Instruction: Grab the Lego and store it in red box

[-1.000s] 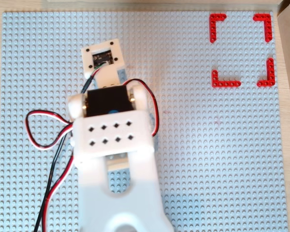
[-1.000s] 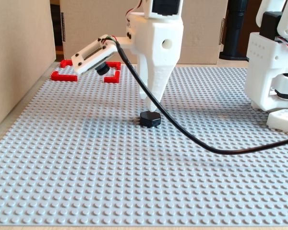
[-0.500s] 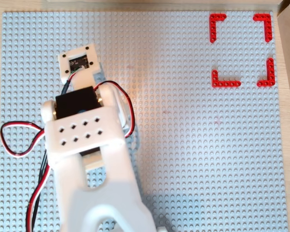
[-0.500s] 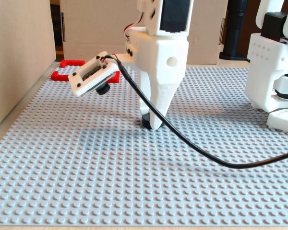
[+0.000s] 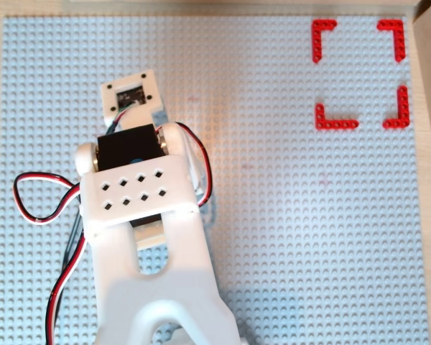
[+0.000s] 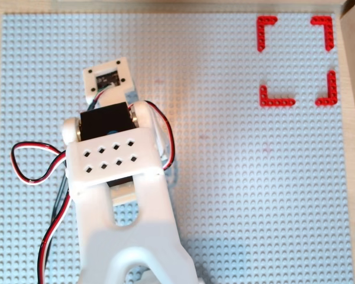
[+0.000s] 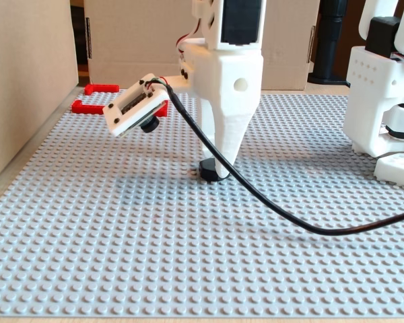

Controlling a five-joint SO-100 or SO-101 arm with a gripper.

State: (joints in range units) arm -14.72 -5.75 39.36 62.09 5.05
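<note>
In the fixed view the small dark Lego [image 7: 207, 169] sits on the grey baseplate [image 7: 188, 256]. My gripper [image 7: 217, 175] points straight down with one white fingertip touching the Lego's right side. Both fingers show, but I cannot tell whether the jaws are closed on it. In both overhead views my white arm [image 5: 140, 194] [image 6: 115, 160] hides the Lego and the fingertips. The red box [image 5: 335, 123] [image 6: 276, 102], four red L-shaped corners, lies at the top right, far from the arm. In the fixed view its red pieces [image 7: 94, 106] show at the back left.
The wrist camera [image 7: 136, 104] sticks out to the left of the gripper, and its black cable [image 7: 276, 208] trails across the plate to the right. The arm base [image 7: 384, 101] stands at the right. Cardboard walls [image 7: 27, 81] border the left and back.
</note>
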